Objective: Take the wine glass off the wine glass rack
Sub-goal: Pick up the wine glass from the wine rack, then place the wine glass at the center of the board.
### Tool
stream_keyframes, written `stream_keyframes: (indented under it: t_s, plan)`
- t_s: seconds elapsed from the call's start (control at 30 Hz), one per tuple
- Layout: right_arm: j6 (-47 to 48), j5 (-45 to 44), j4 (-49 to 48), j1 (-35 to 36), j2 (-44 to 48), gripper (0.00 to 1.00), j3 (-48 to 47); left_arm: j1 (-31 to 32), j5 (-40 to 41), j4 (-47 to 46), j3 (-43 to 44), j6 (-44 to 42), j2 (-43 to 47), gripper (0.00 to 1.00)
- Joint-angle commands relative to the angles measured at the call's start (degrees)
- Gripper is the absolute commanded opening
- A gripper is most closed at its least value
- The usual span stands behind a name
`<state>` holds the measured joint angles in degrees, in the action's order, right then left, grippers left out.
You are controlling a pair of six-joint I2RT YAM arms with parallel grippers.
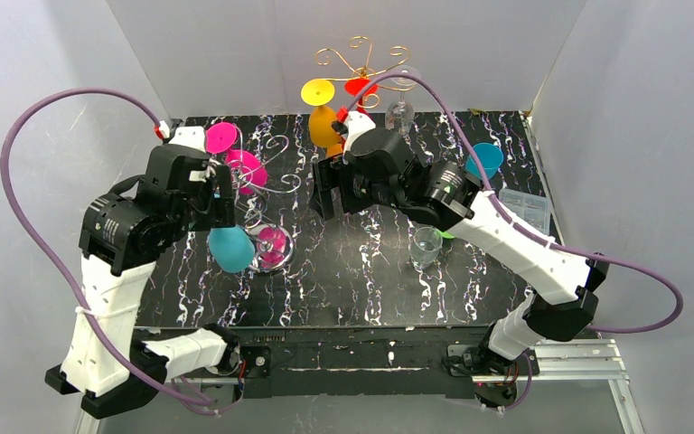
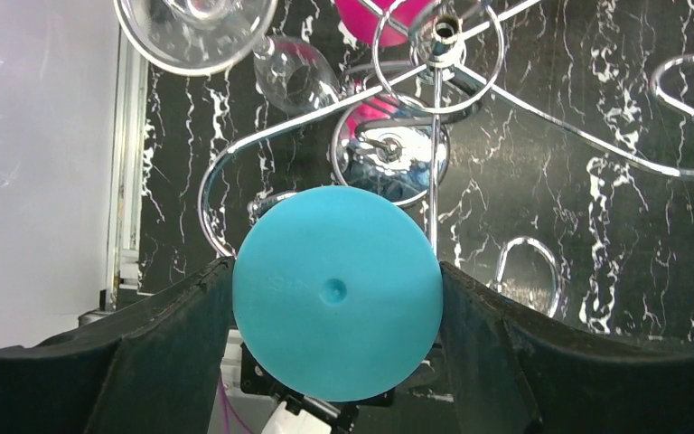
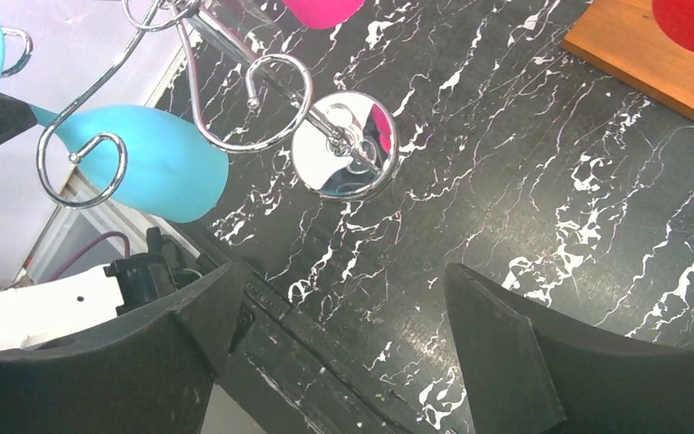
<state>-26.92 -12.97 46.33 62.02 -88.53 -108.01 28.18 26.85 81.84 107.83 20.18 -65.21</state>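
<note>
– White walls (image 1: 190,54) box in a black marbled table (image 1: 361,271). From above, what sits where?

– A silver wine glass rack (image 1: 276,181) stands at ten o'clock of the table's middle, with pink glasses (image 1: 246,167) hanging on it. A gold rack (image 1: 361,56) is at twelve and a clear glass (image 1: 426,246) stands upright at four. The turquoise wine glass (image 1: 231,249) hangs tilted at six o'clock of the silver rack's post, the left gripper (image 1: 224,206) at its foot. The right gripper (image 1: 321,192) hovers just beside the rack, at three.

– And the left wrist camera?

– The turquoise foot (image 2: 337,291) fills the gap, and the jaws press its rim from nine and three. A chrome rack arm (image 2: 262,137) runs behind the foot at ten o'clock, so I cannot tell whether the stem has cleared its hook.

– Right wrist?

– Its jaws stand wide with only table between them. The turquoise bowl (image 3: 154,163) shows at ten o'clock with a rack curl (image 3: 125,167) across it, and the chrome base (image 3: 345,145) is at twelve.

– What could go wrong?

– The hold is on a thin disc's edge; I judge a twist could pop it loose and drop the glass. Pulling before the stem leaves the curl could tip the rack and shake the pink glasses off. The right arm is close enough to knock it too.

– Any writing?

– None that I can read.
</note>
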Motion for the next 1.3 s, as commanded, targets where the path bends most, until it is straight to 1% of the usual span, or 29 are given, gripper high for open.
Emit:
stream_keyframes:
  t_s: [0.0,0.17,0.33,0.5,0.6,0.7,0.87,1.13,1.27]
  plan:
    - [0.8,2.5,-2.7,0.4,2.7,0.92,0.8,-0.3,-4.1,3.7,1.2,-0.2,2.3,0.5]
    - [0.7,6.1,-5.0,0.4,4.6,0.96,3.4,-0.2,-7.6,4.2,0.4,0.3,4.9,0.49]
    - [-1.1,14.7,-13.3,0.4,8.4,0.98,11.9,0.6,-12.6,3.5,-0.2,0.8,6.5,0.48]
    - [-9.0,23.5,-26.2,0.4,12.5,0.98,26.5,1.0,-16.9,2.6,-0.1,2.0,7.1,0.48]
    - [-17.4,26.2,-38.1,0.6,16.0,0.98,37.1,1.0,-19.1,1.9,-0.6,2.8,7.6,0.48]
    - [-27.1,26.0,-55.2,1.2,19.5,0.98,48.2,1.1,-20.5,1.4,-1.3,3.6,7.9,0.48]
    - [-37.4,21.0,-72.3,4.1,21.8,0.98,59.6,1.1,-21.5,0.3,-3.0,5.6,8.8,0.48]
    - [-52.9,13.8,-94.8,6.2,19.7,0.98,72.8,1.0,-23.4,-3.9,-7.1,11.6,11.4,0.48]
    - [-55.1,13.3,-97.2,7.0,18.7,0.98,73.4,1.0,-24.6,-6.2,-8.8,14.2,12.3,0.48]
